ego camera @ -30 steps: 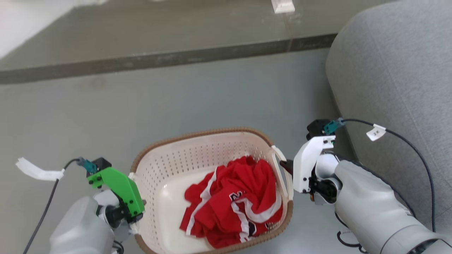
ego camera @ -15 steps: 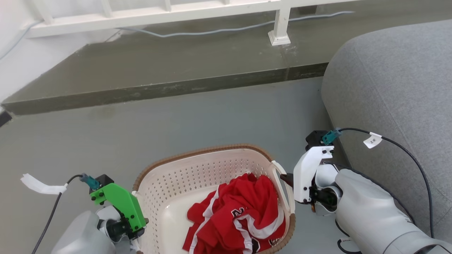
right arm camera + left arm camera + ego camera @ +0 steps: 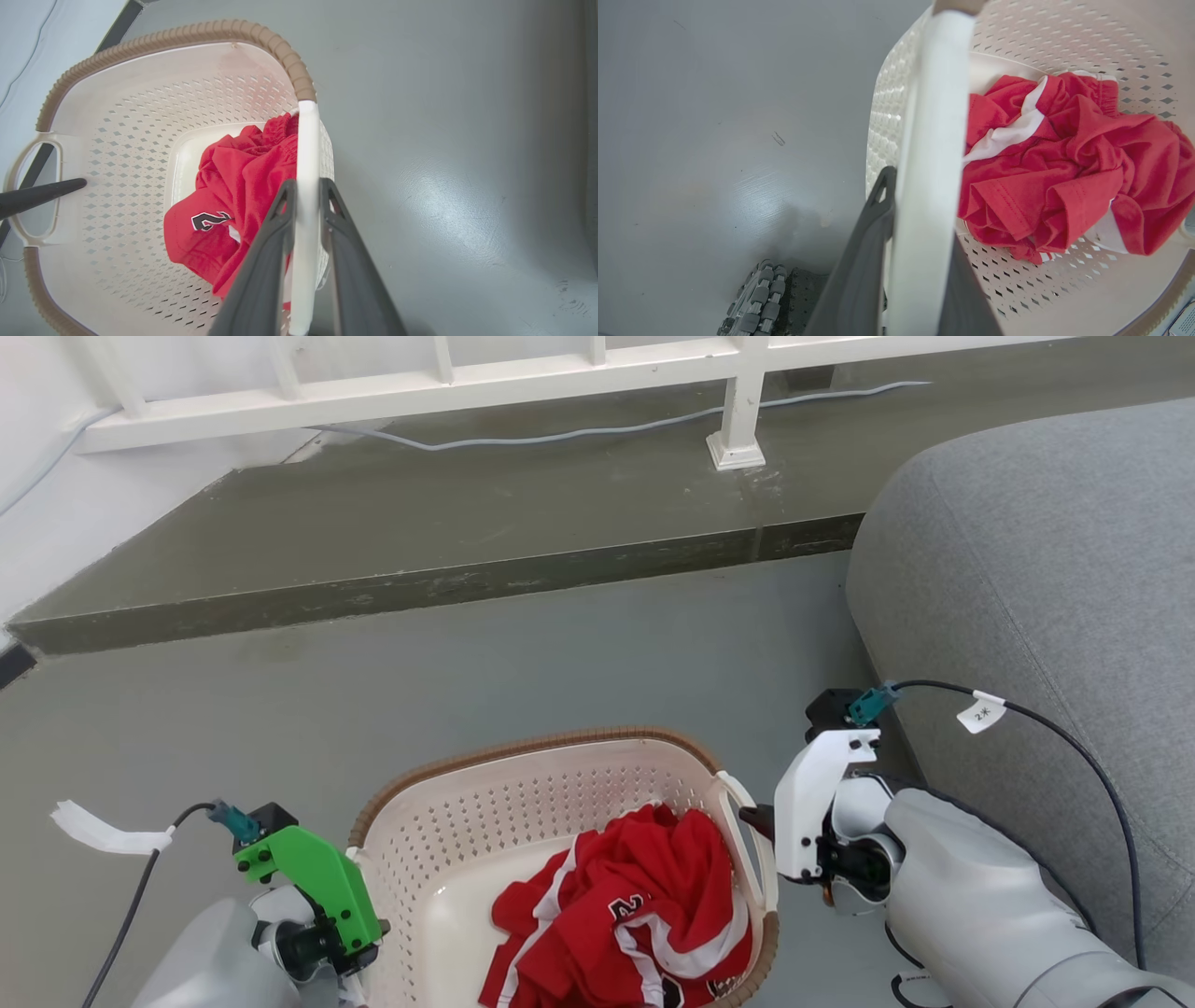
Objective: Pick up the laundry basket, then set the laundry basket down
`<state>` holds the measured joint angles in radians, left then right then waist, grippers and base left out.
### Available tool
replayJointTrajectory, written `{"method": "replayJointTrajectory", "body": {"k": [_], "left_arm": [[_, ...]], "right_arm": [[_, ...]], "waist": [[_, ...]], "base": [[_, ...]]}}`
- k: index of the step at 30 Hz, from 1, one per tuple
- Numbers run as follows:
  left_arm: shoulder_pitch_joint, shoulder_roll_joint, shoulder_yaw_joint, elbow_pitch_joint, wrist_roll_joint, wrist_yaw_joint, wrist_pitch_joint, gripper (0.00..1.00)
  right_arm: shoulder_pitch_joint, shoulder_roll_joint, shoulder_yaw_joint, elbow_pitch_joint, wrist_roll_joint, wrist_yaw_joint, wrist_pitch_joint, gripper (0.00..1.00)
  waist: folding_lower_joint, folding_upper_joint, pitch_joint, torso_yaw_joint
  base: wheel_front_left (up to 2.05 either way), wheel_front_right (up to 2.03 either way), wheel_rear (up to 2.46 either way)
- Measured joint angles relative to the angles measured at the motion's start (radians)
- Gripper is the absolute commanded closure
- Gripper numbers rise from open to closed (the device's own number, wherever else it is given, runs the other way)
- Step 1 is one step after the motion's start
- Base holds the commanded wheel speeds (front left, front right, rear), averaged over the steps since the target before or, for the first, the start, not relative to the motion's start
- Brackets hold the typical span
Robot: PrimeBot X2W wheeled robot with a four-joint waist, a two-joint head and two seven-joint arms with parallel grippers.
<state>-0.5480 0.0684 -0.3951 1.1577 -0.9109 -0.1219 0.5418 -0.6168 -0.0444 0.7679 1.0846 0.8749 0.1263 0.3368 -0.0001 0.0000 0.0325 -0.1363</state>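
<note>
Left gripper (image 3: 920, 224), right gripper (image 3: 307, 186): each clamped on a white loop handle (image 3: 306, 140) of the laundry basket (image 3: 523, 747), low between the arms, grey floor (image 3: 560, 653) beyond. Step judged: pick-up, grips made; next needs level, matched arms, then even lowering.

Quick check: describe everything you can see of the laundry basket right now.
The laundry basket is cream-white perforated plastic, rounded-rectangular, with a brown woven-look rim and white loop handles on two sides. It is upright and open between the arms, a crumpled red garment with white trim inside. The left gripper is shut on one handle, the right gripper on the other. Grey floor lies beneath; whether it touches cannot be told.
</note>
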Motion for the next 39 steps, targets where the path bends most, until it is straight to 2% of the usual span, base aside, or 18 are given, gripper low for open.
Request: {"method": "replayJointTrajectory", "body": {"k": [22,32,39], "left_arm": [[0.006,0.011,-0.018,-0.014,-0.01,0.0,0.003,1.0],[0.005,0.018,-0.026,-0.035,-0.01,0.0,-0.001,1.0],[-0.011,0.019,-0.037,-0.061,-0.007,0.0,-0.031,1.0]], "right_arm": [[0.0,0.0,0.016,0.0,0.028,0.0,0.004,1.0],[-0.004,-0.003,0.017,-0.002,0.035,0.0,-0.002,1.0],[-0.029,-0.012,0.015,-0.002,0.035,0.005,-0.044,1.0]], "waist": [[0.0,0.0,0.01,-0.003],[0.0,0.0,0.04,-0.006],[0.0,0.0,0.093,-0.006]], "base": [[0.0,0.0,0.0],[0.0,0.0,0.0],[0.0,0.0,0.0]]}}
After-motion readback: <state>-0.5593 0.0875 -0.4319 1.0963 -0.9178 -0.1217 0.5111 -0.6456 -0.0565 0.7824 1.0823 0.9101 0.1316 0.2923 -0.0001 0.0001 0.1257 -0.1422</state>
